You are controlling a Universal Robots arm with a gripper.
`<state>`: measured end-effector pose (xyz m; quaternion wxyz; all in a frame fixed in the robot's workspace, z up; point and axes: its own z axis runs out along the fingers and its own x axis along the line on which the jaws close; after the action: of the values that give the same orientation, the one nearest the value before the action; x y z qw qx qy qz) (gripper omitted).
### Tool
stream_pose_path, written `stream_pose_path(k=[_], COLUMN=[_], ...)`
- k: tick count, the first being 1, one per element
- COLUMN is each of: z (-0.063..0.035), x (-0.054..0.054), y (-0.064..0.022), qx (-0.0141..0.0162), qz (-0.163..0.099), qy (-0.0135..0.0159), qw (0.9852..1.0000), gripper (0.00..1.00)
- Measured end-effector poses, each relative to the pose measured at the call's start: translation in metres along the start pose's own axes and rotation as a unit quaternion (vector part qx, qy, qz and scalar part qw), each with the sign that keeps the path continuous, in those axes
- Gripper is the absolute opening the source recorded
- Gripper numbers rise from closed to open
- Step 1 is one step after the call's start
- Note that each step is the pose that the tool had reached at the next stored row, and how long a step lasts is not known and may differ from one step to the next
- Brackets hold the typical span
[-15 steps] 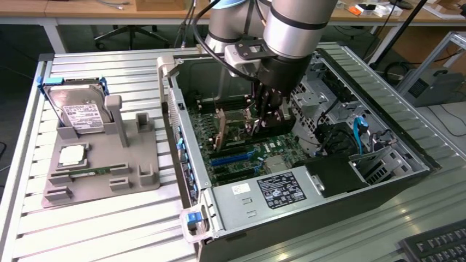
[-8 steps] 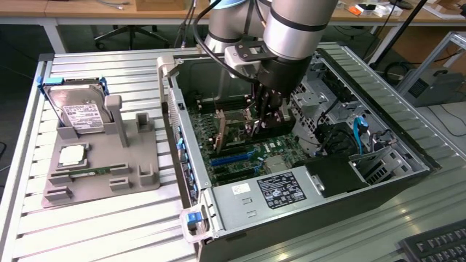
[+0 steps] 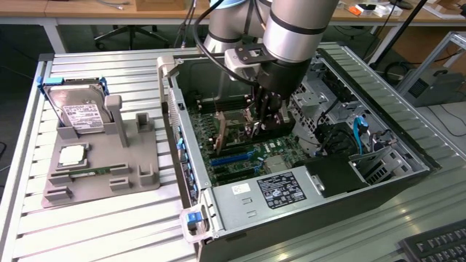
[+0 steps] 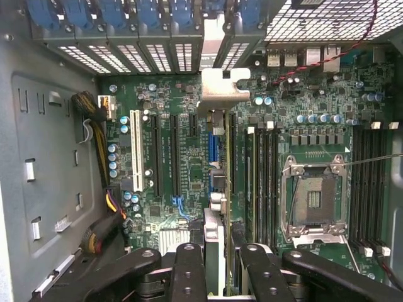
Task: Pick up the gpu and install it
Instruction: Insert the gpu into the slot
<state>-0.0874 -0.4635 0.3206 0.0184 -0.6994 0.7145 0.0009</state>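
The gpu shows edge-on in the wrist view as a thin card standing upright over the motherboard's expansion slots. Its silvery bracket is still short of the case's rear slot openings. My gripper is shut on the card's near end, with one black finger on either side of it. In the exterior view my gripper reaches down inside the open computer case, low over the motherboard. I cannot tell whether the card's edge sits in a slot.
On the exterior view's left, a grey fixture holds a hard drive, a square chip and a slim green memory stick. The power supply fills the case's near end. A CPU socket lies beside the slots. A keyboard lies nearby.
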Motion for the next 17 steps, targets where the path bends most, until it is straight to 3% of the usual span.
stream_pose_path(k=[17], z=[0.0067], x=[0.0054], y=[0.0001], qx=[0.0], qz=[0.0], qy=[0.0001], qw=[1.0], gripper=[0.27])
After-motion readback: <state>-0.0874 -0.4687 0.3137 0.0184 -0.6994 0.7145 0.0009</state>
